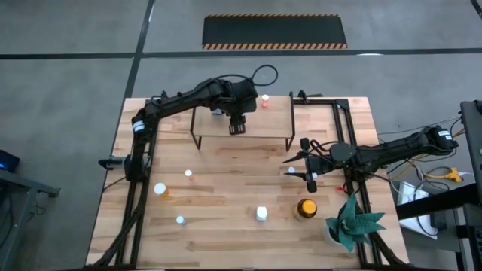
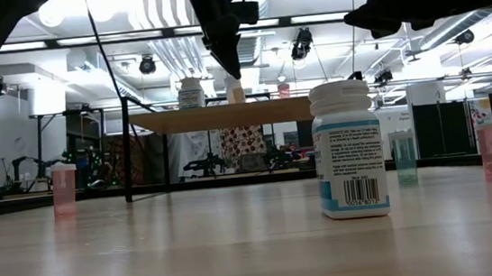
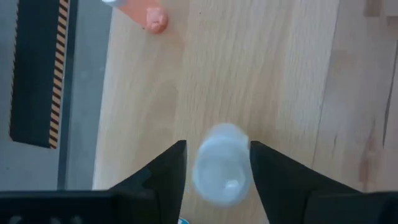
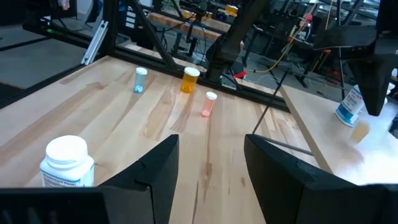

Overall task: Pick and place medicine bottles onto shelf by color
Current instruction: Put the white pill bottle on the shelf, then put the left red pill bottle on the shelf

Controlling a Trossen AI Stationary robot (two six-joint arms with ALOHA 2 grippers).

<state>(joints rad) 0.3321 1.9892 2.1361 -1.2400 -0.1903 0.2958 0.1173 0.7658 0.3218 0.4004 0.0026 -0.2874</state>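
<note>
Left hand (image 3: 212, 163) astride vial (image 3: 219, 163), shelf (image 1: 271, 120) mid-board

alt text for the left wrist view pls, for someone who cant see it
Looking straight down, the left claw has its two dark fingers either side of a small pale vial standing on the light-wood shelf, with thin gaps showing. Farther off, an orange vial sits near the shelf's edge, with grey floor and a black hazard-striped mat beyond.

The white bottle (image 2: 348, 149) on the tabletop (image 2: 238, 247) carries a blue-and-white label with lines of small print and a barcode with digits beneath, all too small to read. No other text, brand, number or sign is legible in any view.
</note>
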